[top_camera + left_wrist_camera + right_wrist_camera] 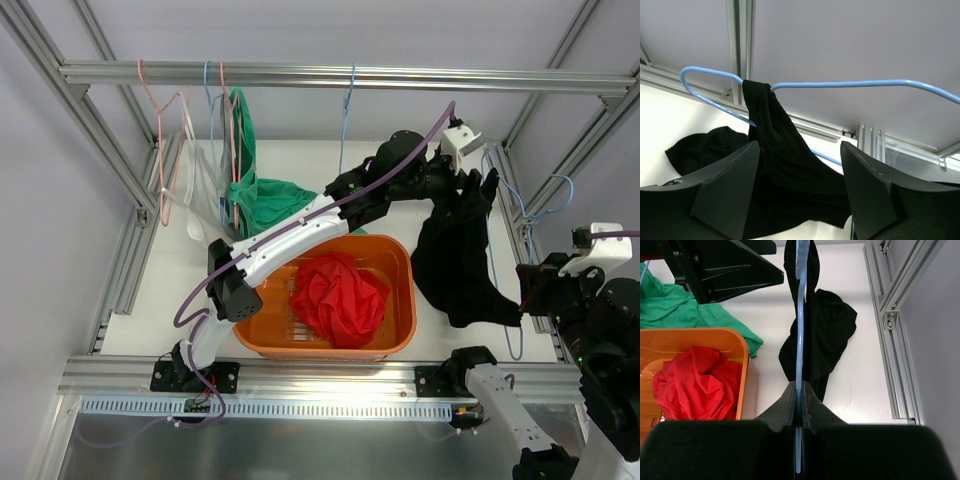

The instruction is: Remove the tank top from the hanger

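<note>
While the right pincer point(799, 392) clamps the blue hanger point(800, 315) near the right edge of the table point(857, 382), the left pincer point(799, 155) gapes around the black tank top point(774, 125) hung there; a shallow bite could slip, or drag the hanger askew.

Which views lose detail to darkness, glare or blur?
Left wrist: the black tank top is nearly featureless, the table behind it blown out white. Right wrist: the blue hanger turns soft and pale toward the top, the right pincer is a flat black mass. Top external: even light, sharp.
</note>
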Robot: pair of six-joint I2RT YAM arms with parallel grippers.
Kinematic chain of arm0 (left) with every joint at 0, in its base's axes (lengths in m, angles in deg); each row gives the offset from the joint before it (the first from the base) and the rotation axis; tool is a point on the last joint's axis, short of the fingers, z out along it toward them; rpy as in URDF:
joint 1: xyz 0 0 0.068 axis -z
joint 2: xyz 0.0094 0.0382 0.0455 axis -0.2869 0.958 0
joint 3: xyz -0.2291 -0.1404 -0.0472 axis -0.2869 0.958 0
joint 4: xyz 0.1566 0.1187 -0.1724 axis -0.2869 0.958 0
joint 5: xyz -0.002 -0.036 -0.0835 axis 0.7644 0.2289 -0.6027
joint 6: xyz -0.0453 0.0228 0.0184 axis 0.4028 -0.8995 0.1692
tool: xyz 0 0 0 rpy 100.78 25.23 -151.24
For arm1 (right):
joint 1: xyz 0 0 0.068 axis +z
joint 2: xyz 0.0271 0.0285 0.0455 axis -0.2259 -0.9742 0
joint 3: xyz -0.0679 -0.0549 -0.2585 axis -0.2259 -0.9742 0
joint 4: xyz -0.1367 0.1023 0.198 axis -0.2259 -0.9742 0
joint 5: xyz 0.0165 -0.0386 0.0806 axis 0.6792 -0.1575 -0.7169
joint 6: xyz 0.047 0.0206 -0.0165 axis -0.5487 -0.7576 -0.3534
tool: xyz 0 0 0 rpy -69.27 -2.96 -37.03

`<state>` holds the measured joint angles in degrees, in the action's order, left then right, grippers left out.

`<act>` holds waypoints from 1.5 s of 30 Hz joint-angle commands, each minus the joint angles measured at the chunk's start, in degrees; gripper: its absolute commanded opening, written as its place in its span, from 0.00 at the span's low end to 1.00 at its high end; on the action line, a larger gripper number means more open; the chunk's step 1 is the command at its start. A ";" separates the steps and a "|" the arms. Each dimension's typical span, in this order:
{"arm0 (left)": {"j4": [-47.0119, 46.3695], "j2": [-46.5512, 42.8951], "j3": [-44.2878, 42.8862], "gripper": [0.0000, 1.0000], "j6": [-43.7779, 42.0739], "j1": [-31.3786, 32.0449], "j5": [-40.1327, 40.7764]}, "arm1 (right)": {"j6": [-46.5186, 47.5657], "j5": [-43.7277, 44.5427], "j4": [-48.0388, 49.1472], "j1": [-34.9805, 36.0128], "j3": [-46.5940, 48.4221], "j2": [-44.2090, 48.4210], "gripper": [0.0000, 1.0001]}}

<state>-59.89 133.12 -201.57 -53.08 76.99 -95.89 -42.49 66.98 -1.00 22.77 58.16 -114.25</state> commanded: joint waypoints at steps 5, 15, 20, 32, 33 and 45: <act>-6.85 -0.22 -0.70 0.63 2.94 -1.34 -2.79 | -0.50 -0.15 0.91 0.65 3.41 -0.31 0.01; -7.91 -2.94 0.35 0.00 3.12 -1.52 0.54 | -0.15 -0.50 -0.59 1.18 3.06 0.30 0.00; -8.87 -3.12 -0.26 0.00 2.68 -1.60 3.54 | 0.55 -1.29 -0.32 1.97 1.92 2.14 0.00; -10.02 0.39 0.44 0.60 6.55 -1.78 -5.68 | 0.46 -0.94 -0.23 2.68 3.67 0.66 0.00; -11.50 0.48 0.44 0.56 6.63 -1.78 -6.04 | 0.46 -1.03 -0.23 2.68 3.85 0.57 0.00; -12.92 3.39 0.18 0.21 7.78 -1.78 -6.75 | -0.24 -3.31 -0.23 2.68 5.43 0.13 0.00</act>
<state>-69.61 135.85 -201.29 -45.87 75.46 -101.39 -42.49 65.43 -3.40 25.07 62.01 -112.72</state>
